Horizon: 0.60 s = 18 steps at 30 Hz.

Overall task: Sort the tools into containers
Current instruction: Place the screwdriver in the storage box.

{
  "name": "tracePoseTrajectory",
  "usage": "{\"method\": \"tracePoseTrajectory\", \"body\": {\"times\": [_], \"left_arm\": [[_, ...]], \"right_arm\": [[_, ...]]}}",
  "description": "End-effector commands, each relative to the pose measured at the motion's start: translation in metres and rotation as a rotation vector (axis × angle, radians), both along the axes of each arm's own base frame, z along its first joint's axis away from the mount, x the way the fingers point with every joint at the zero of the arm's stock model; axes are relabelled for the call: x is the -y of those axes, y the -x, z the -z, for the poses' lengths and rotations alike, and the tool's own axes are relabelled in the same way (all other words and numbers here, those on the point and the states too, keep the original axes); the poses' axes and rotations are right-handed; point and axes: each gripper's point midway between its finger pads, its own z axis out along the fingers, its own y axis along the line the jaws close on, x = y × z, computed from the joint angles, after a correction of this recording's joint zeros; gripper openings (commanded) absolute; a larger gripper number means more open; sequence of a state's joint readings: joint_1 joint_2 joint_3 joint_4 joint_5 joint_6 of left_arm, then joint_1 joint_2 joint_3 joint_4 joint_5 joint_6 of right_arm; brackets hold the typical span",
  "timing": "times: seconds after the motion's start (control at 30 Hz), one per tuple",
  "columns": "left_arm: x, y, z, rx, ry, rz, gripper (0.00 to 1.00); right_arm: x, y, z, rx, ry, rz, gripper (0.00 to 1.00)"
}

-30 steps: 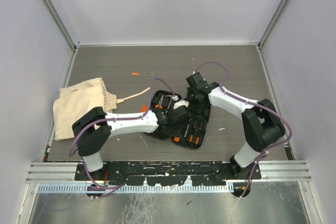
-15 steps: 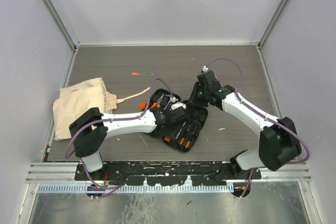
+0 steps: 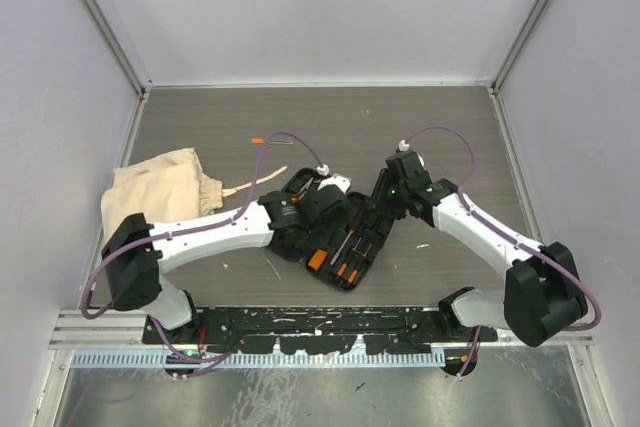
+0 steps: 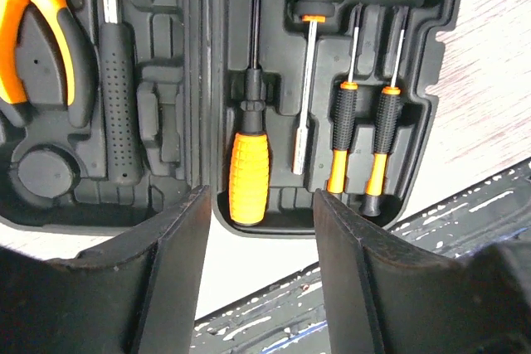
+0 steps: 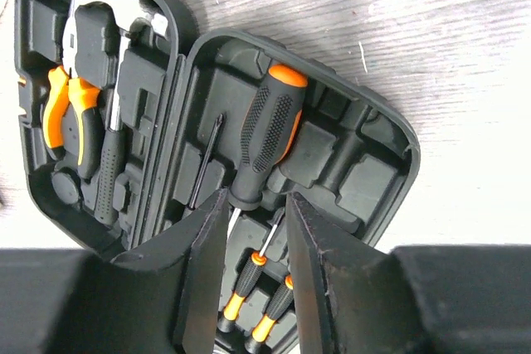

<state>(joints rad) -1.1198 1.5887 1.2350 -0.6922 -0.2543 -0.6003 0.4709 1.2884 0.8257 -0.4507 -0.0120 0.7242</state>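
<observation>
Left gripper (image 4: 257, 205) and right gripper (image 5: 255, 205) gape empty over the case (image 5: 357, 155); risk: a descending finger levers seated screwdrivers (image 4: 249, 163) from its slots

Open case (image 3: 368, 243) on the table (image 3: 450, 127), near the front edge, with orange-handled screwdrivers (image 3: 338, 259) seated in its near half. Left gripper (image 3: 326, 197) is over the case's middle, right gripper (image 3: 386, 205) over its right edge. Bag (image 3: 155, 202) lies at left, drawstring trailing toward the case. Thin driver (image 3: 270, 141) lies apart, beyond the case. Pale stick (image 3: 272, 268) lies beside its near left.
</observation>
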Motion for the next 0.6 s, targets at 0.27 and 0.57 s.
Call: {"method": "tracePoseTrajectory", "body": {"times": [0.27, 0.57], "left_arm": [[-0.073, -0.060, -0.024, 0.029, 0.092, -0.186, 0.55], [-0.144, -0.091, -0.013, -0.019, 0.054, -0.352, 0.57]], "right_arm": [[-0.023, 0.031, -0.009, 0.008, -0.184, -0.031, 0.46], [0.014, 0.059, 0.019, -0.069, -0.007, 0.084, 0.46]]}}
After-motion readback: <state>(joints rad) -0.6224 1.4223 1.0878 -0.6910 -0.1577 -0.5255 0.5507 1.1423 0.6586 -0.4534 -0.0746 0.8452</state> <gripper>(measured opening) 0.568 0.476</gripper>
